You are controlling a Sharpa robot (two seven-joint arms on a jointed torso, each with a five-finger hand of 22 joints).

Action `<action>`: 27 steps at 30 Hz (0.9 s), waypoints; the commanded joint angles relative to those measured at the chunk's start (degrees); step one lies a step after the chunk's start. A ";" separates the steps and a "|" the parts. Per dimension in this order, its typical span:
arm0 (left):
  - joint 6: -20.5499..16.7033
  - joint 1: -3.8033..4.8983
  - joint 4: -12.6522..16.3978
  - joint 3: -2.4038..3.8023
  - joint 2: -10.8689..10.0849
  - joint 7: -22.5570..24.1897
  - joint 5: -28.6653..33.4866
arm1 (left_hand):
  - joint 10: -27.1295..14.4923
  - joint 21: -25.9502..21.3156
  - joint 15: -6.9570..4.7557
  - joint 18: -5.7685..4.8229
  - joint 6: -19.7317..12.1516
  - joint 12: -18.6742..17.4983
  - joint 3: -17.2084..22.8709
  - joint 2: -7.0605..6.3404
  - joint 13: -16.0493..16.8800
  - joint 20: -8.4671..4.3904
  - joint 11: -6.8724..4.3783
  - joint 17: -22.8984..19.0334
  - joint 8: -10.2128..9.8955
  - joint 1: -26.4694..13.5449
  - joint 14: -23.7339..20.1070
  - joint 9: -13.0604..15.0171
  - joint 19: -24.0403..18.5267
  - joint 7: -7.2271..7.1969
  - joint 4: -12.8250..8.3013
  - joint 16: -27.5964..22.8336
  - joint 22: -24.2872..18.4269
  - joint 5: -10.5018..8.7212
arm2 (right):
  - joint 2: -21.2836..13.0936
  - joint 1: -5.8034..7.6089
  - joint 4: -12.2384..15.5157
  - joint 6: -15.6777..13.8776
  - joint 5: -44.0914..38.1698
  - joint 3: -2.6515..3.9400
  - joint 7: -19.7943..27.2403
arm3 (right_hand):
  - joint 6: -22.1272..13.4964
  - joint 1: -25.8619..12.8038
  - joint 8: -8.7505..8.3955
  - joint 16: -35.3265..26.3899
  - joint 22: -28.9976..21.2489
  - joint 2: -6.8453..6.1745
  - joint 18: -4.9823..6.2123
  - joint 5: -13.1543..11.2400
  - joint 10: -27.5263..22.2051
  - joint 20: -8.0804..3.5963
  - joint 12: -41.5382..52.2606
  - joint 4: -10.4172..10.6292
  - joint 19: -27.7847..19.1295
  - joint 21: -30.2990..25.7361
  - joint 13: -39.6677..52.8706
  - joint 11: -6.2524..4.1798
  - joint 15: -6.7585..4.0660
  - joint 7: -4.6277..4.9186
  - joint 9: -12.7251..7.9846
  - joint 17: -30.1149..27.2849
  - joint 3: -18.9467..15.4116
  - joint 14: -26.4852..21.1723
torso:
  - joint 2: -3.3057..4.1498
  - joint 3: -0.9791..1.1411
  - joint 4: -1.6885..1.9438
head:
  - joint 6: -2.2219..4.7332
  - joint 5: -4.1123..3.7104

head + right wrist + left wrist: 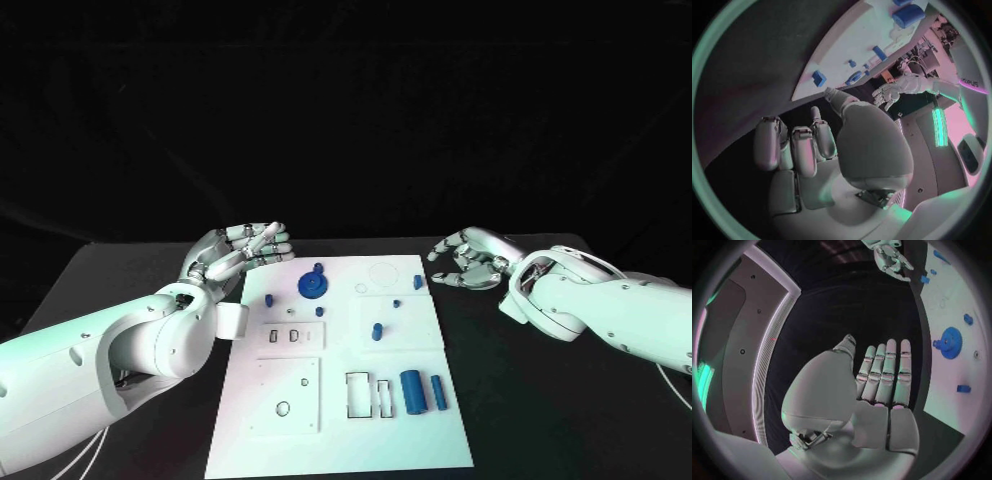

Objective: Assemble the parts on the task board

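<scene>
The white board [346, 370] lies mid-worktop [130, 270] with blue parts [312, 287] on it, the left hand [242, 250] and right hand [469, 260] flanking its far end, both empty, fingers apart.

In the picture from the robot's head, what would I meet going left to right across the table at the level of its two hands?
Left hand → blue gear on the task board → small blue part at the board's right edge → right hand.
</scene>
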 commanded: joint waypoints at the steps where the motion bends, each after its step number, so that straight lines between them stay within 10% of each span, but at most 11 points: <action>1: 1.35 0.00 0.05 0.05 0.16 0.81 0.20 | 0.29 -0.28 0.45 0.79 -0.16 -0.20 0.32 -0.29 -0.05 0.01 0.13 0.09 -0.14 0.32 0.07 -0.07 0.21 1.07 -0.14 -0.32 -0.08 0.02 | 0.85 -0.43 -0.74 1.01 0.43 -0.01 1.27 | -0.37 0.52 -0.31 -0.01 2.39 -0.15 0.36 0.18 0.02 0.01 0.02 -0.30 -0.14 0.10 2.37 0.18 -0.18 0.13 -0.06 7.36 -0.07 4.18 | 0.06 -0.04 0.03 | -0.25 0.06; 27: 1.42 -0.01 0.05 0.05 -0.05 0.74 0.18 | 0.29 -0.28 0.45 0.79 -0.16 -0.20 0.32 -0.29 -0.05 0.01 0.13 0.09 -0.14 0.32 0.07 -0.07 0.21 1.07 -0.14 -0.32 -0.08 0.02 | 5.36 -3.05 -5.39 0.24 0.02 -0.04 -0.28 | 0.21 0.51 -0.31 0.14 3.09 0.59 0.13 0.41 0.83 0.21 0.83 -0.40 0.55 0.72 3.22 0.60 0.16 0.62 0.04 7.80 0.34 4.33 | 0.00 -0.09 -0.08 | -1.07 1.02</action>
